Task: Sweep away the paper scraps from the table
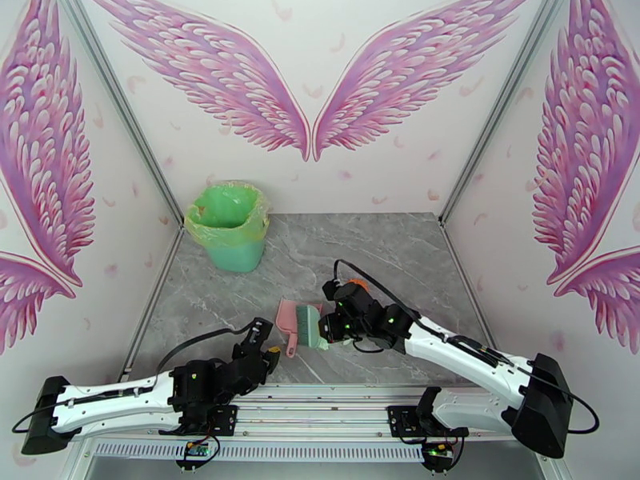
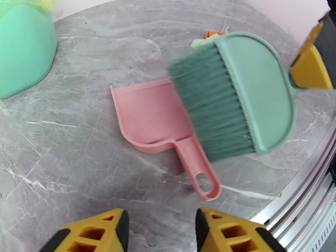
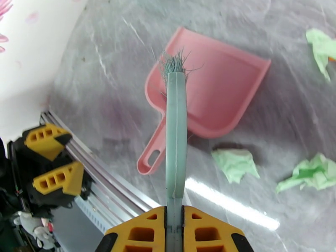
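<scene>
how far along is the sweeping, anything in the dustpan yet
Done: the right gripper is shut on the green brush, held over the pink dustpan, which lies empty on the table. In hand: the left gripper hangs open just short of the dustpan's handle, not gripping it. Left: nearly everything. Green paper scraps lie loose on the table beside the pan; none is in it.

The right end effector point(image 3: 174, 223) squeezes the handle of a green brush point(image 3: 175, 135). We see the brush from its thin edge. Its hairs reach over a pink dustpan point(image 3: 218, 85) lying flat on the grey counter point(image 3: 109, 59). Green paper scraps point(image 3: 235, 164) lie near the dustpan. The left end effector point(image 3: 52, 162) sits at the left, fingers apart.
</scene>
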Available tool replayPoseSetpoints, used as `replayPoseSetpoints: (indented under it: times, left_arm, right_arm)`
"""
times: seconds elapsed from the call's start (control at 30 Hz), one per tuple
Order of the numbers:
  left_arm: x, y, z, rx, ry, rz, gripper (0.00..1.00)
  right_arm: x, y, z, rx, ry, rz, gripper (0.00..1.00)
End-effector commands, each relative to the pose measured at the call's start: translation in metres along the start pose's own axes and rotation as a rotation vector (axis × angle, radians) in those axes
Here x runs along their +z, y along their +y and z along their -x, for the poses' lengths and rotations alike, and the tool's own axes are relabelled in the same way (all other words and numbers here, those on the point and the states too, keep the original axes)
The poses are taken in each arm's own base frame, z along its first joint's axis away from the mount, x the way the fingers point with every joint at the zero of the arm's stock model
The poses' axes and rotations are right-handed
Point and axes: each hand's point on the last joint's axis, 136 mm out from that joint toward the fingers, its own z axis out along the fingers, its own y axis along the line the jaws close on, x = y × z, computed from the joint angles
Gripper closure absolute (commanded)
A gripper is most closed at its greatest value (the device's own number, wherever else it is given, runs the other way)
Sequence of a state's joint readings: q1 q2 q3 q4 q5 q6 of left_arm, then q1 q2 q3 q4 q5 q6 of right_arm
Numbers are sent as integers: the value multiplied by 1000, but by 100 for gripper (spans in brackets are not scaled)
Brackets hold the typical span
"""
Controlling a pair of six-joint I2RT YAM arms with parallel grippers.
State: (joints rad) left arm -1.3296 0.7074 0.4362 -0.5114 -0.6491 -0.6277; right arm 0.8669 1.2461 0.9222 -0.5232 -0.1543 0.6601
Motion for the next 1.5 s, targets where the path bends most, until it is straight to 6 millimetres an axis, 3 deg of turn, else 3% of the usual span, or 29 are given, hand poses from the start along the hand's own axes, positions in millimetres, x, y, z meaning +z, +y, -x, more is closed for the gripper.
replayPoseSetpoints:
  times: [0.0, 0.17, 0.37, 0.5, 0.63, 0.9, 1.1, 1.47]
  left_arm:
    - [-2, 5, -2, 1, -22, 12, 50]
    - [1, 0, -4, -27, -34, -6, 41]
    - [4, 8, -2, -24, -85, 60, 40]
    - [17, 17, -13, -15, -113, 124, 41]
    - [27, 22, -22, -3, -155, 148, 42]
    - [43, 21, -20, 89, -131, 217, 43]
    - [67, 18, -36, 140, -47, 205, 45]
    - [82, 23, -31, 53, -29, 75, 44]
  right_arm:
    - [5, 19, 27, 12, -79, 49, 100]
    - [22, 27, 34, 30, -82, 82, 100]
    - [24, 33, 42, 16, -98, 93, 100]
    - [3, 35, 49, -19, -130, 75, 100]
    - [-31, 32, 54, -63, -179, 36, 100]
    - [-86, 20, 55, -104, -254, -17, 100]
    - [-94, 13, 49, -94, -268, -19, 100]
    - [-99, -1, 38, -88, -271, -37, 100]
